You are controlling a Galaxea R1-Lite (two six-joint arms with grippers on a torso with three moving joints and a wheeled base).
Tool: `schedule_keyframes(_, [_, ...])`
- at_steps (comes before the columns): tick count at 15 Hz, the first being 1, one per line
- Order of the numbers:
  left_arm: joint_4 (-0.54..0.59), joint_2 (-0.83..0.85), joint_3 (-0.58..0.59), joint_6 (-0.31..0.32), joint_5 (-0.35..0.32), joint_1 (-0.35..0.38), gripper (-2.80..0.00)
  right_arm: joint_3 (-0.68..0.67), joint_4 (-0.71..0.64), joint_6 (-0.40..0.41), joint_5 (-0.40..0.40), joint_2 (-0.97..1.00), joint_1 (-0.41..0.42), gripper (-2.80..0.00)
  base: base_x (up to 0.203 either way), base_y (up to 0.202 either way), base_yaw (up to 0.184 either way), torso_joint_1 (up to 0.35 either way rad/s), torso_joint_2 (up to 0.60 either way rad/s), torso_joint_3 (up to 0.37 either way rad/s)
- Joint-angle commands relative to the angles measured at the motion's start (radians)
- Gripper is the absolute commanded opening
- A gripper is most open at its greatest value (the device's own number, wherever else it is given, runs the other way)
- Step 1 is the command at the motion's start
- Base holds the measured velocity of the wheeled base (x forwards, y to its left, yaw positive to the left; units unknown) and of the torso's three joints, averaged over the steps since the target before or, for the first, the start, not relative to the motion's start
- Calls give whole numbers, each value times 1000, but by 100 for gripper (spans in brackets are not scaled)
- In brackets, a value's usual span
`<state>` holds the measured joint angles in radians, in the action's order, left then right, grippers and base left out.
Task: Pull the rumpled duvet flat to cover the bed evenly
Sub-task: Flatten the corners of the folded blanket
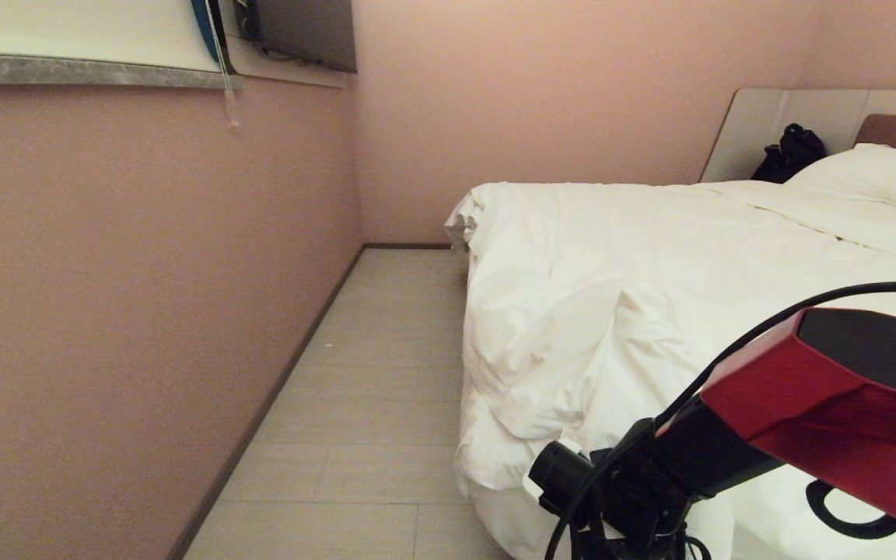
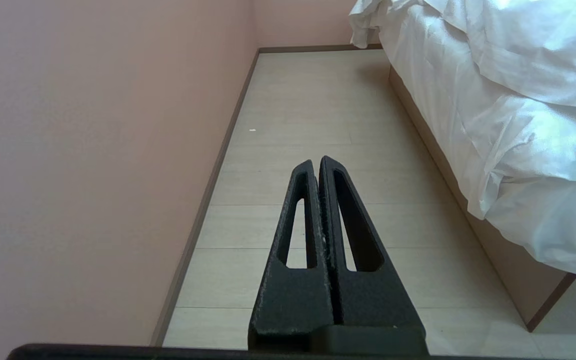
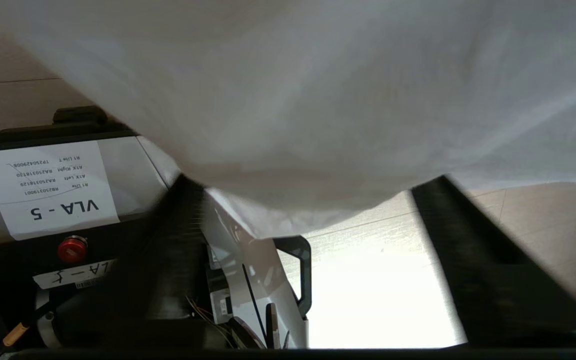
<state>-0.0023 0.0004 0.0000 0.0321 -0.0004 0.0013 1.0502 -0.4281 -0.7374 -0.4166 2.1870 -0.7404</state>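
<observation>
Duvet (image 3: 318, 100) edge between wide-apart fingers (image 3: 468, 235) of right end effector (image 3: 313, 200) — ungripped.

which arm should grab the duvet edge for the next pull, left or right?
Right. In its wrist view the right gripper is open with the duvet hanging between its fingers, at the bed's near corner. The left gripper is shut, pointing down the floor aisle, apart from the duvet.
</observation>
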Motion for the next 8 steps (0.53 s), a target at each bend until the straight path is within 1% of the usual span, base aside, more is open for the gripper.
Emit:
schedule_keyframes(1, [-1,0,0,0,-1,0,-280,9,-3,-5,-1,0,0,-280,0,0,0,0,0,0])
schedule_keyframes(8, [-1,0,0,0,0,0,-280,8,-3,-4,4,-8,9,-280,0,0,0,0,0,0])
